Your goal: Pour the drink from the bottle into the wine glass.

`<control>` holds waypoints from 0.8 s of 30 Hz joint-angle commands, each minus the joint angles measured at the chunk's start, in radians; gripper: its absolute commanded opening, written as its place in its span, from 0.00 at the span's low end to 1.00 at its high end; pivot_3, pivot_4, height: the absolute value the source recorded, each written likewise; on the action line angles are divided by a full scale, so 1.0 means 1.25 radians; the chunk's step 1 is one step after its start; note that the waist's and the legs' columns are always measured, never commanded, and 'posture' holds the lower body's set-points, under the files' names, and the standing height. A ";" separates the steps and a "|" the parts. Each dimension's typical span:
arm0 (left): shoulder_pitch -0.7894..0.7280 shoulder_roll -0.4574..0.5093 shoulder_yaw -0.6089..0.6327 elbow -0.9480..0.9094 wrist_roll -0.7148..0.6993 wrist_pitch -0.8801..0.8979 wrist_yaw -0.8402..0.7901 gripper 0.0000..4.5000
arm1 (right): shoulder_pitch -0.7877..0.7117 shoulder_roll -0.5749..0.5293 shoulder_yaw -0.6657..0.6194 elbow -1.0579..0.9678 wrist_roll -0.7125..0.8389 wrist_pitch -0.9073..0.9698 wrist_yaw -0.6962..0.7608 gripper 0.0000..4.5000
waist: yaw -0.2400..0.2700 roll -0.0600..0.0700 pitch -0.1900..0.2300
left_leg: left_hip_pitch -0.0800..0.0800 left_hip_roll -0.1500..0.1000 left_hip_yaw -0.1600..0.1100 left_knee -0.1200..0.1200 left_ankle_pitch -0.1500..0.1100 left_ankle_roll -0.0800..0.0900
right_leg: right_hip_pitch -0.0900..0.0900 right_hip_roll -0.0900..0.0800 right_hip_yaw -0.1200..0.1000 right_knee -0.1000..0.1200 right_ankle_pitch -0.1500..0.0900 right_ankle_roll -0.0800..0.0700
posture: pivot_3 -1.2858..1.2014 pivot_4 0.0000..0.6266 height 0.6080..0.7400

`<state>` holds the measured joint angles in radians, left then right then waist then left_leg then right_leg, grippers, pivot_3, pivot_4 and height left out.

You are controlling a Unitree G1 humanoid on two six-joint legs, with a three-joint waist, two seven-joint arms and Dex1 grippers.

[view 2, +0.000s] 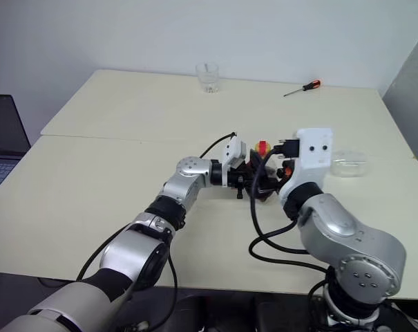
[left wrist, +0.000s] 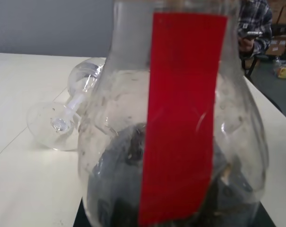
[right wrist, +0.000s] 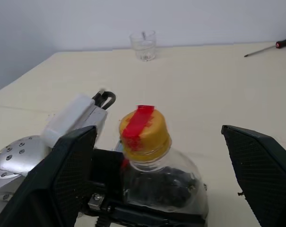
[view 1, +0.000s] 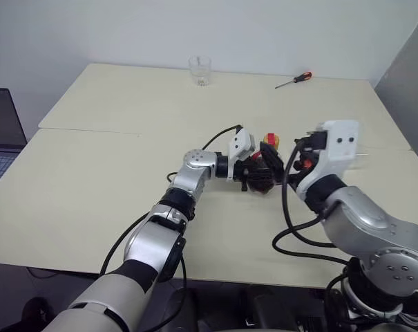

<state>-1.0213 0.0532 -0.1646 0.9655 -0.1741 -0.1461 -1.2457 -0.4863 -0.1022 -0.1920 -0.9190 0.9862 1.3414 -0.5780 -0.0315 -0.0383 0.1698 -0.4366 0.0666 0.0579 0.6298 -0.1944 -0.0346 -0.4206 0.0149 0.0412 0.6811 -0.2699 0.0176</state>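
Note:
My left gripper (view 1: 255,173) is shut on the body of the bottle (view 1: 262,171), holding it upright just above the table's middle. The bottle is clear and rounded, with a red label strip (left wrist: 180,118) and a yellow-and-red cap (right wrist: 143,129). The dark drink (left wrist: 117,189) fills its lower part. My right gripper (right wrist: 159,135) is open, its two black fingers (right wrist: 72,175) standing wide on either side of the cap without touching it. The wine glass (view 2: 349,164) lies on its side on the table, beyond the bottle and to the right of my right arm; its foot (left wrist: 53,125) is turned toward the bottle.
A short clear tumbler (view 1: 200,70) stands at the table's far edge. A red-handled screwdriver (view 1: 293,80) lies at the far right. A laptop (view 1: 0,131) sits off the table's left side. A black cable (view 1: 298,238) loops by my right arm.

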 commanded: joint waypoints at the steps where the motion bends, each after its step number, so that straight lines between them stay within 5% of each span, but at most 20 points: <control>1: -0.028 -0.007 0.014 -0.005 0.004 -0.028 -0.006 0.26 | -0.021 0.016 0.005 -0.053 -0.008 -0.002 -0.040 1.00 | 0.000 0.000 0.000 | 0.000 0.000 0.000 0.000 0.000 0.000 | 0.000 0.000 0.000 0.000 0.000 0.000 | 0.52 0.24 1.00; 7: -0.025 -0.004 0.017 -0.005 0.017 -0.030 -0.008 0.25 | -0.021 0.026 0.018 -0.041 -0.009 -0.008 -0.048 1.00 | -0.001 0.000 0.000 | 0.000 0.000 0.000 0.000 0.000 0.001 | 0.000 0.000 0.000 0.000 0.000 0.000 | 0.52 0.24 1.00; 10: -0.022 -0.008 0.022 -0.016 0.016 -0.026 -0.002 0.25 | -0.018 0.028 0.016 -0.030 -0.022 -0.020 -0.042 0.86 | -0.001 0.000 0.000 | 0.000 0.000 0.000 0.000 0.000 0.001 | 0.000 0.000 0.000 0.000 0.000 0.000 | 0.52 0.24 1.00; 18: -0.010 -0.004 0.023 -0.030 0.021 -0.028 -0.005 0.25 | -0.008 0.022 0.013 -0.011 -0.023 -0.007 -0.027 0.25 | -0.001 0.000 0.000 | 0.000 0.000 0.000 0.000 0.000 0.001 | 0.000 0.000 0.000 0.000 0.000 0.000 | 0.52 0.24 1.00; 24: -0.005 -0.003 0.024 -0.037 0.025 -0.028 -0.005 0.25 | -0.013 0.019 0.015 0.001 -0.027 0.005 -0.014 0.25 | -0.001 0.000 0.000 | 0.000 0.000 0.000 0.000 0.001 0.001 | 0.000 0.000 0.000 0.000 0.000 0.000 | 0.52 0.24 1.00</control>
<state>-1.0124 0.0553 -0.1492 0.9745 -0.1331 -0.1632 -1.2519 -0.4958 -0.0740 -0.1741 -0.9059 0.9530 1.3420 -0.6083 -0.0325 -0.0381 0.1697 -0.4368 0.0666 0.0577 0.6299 -0.1938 -0.0335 -0.4204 0.0147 0.0409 0.6813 -0.2698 0.0175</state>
